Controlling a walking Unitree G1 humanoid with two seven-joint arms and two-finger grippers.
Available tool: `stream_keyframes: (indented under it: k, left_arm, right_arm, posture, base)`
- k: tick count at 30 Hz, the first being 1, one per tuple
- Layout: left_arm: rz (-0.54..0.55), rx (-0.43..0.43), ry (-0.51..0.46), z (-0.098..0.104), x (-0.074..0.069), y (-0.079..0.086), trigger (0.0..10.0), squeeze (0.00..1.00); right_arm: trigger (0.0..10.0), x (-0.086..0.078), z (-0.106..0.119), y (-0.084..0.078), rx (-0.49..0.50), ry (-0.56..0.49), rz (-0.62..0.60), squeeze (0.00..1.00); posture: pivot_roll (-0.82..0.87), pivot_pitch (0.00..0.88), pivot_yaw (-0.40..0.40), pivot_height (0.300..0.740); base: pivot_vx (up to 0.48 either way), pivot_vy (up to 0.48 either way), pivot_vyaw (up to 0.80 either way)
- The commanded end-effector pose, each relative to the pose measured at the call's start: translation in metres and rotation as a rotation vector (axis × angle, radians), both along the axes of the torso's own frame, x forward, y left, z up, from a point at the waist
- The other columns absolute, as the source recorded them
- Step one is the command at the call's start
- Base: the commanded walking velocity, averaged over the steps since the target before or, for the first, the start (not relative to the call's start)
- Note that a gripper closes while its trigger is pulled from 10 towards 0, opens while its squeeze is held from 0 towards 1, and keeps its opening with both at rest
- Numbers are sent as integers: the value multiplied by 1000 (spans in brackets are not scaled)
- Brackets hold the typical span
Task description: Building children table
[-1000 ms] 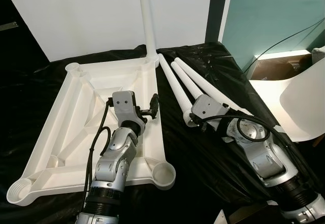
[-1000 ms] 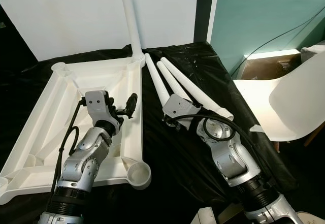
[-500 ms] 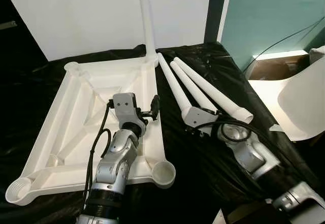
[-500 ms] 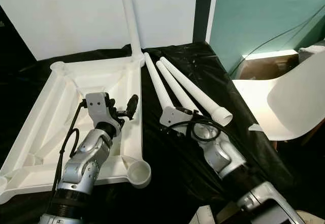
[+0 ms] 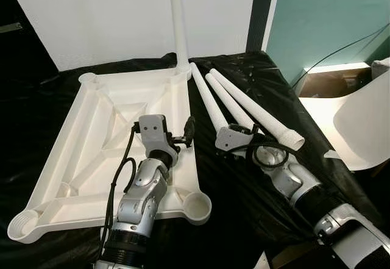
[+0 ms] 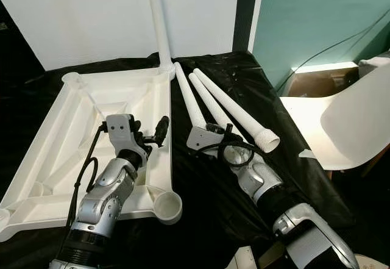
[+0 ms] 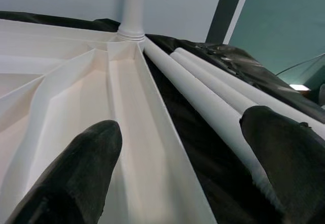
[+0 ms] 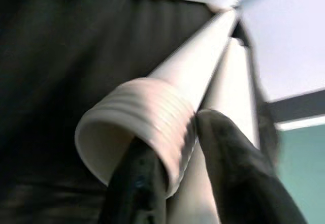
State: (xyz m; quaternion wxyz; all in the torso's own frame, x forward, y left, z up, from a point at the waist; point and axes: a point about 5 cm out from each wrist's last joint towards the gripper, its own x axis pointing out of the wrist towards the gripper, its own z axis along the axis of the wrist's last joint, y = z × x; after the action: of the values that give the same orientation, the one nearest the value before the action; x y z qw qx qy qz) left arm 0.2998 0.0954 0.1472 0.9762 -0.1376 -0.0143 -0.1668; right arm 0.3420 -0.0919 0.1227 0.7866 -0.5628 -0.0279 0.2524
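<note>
The tabletop (image 5: pixel 91 135) and the legs (image 5: pixel 244 107) are plain white, the sheet (image 5: pixel 244 177) under them glossy black, the wall (image 5: pixel 329 13) at two o'clock teal, the chair (image 5: pixel 359 122) white, and both arms silver with black pincer fingers (image 7: pixel 66 183).

An upturned white plastic children's tabletop (image 5: pixel 91 141) lies on a black plastic sheet (image 5: pixel 244 177), one white leg (image 5: pixel 178 22) standing in its far right corner. Three loose white legs (image 5: pixel 244 107) lie to its right, a white chair (image 5: pixel 359 122) apparently beyond them.
</note>
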Motion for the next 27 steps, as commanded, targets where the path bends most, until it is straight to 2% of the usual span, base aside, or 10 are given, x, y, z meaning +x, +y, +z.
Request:
stream_keyframes:
  k: [1,7,9,12,13,19,20,22,23,27]
  left_arm:
    - [-130,13,-26,-4,-3,-5,10000,0]
    - [-131,11,-25,-5,-2,-6,10000,0]
    - [-135,8,-20,-6,-3,-6,10000,0]
    - [-136,5,-15,-8,-4,-6,10000,0]
    - [-145,3,-4,-11,-4,-8,10000,0]
    - [-168,4,0,-12,-3,-11,10000,0]
    - [-177,4,0,-12,-2,-12,10000,0]
    - [-182,5,-1,-12,-2,-13,10000,0]
    - [-187,6,-2,-12,-1,-14,10000,0]
    - [-195,8,-2,-12,0,-15,10000,0]
  right_arm:
    - [0,-6,-21,-1,-20,64,-3,0]
    - [0,-5,-15,-6,72,-72,-80,0]
    - [0,-6,-2,-17,152,-232,-154,0]
    - [0,-11,1,-25,188,-302,-194,0]
    - [0,-20,6,-41,237,-414,-254,0]
    - [0,-30,19,-54,280,-568,-279,0]
    - [3922,-35,23,-57,312,-609,-276,0]
    - [3922,-38,25,-59,335,-636,-275,0]
    - [9882,-43,26,-58,353,-650,-253,0]
    - [10000,-50,24,-53,383,-655,-207,0]
  posture:
    - [98,0,20,740]
    - [94,0,20,740]
    - [90,0,22,740]
    - [77,0,29,740]
    - [64,0,34,740]
    - [35,0,53,740]
    - [30,0,56,740]
    - [26,0,58,740]
    - [20,0,64,740]
    - [13,0,69,740]
  base:
    - [0,0,0]
    - [0,0,0]
    - [0,0,0]
    - [0,0,0]
    - [0,0,0]
    - [0,0,0]
    - [0,0,550]
    - [0,0,550]
    - [0,0,0]
    - [0,0,0]
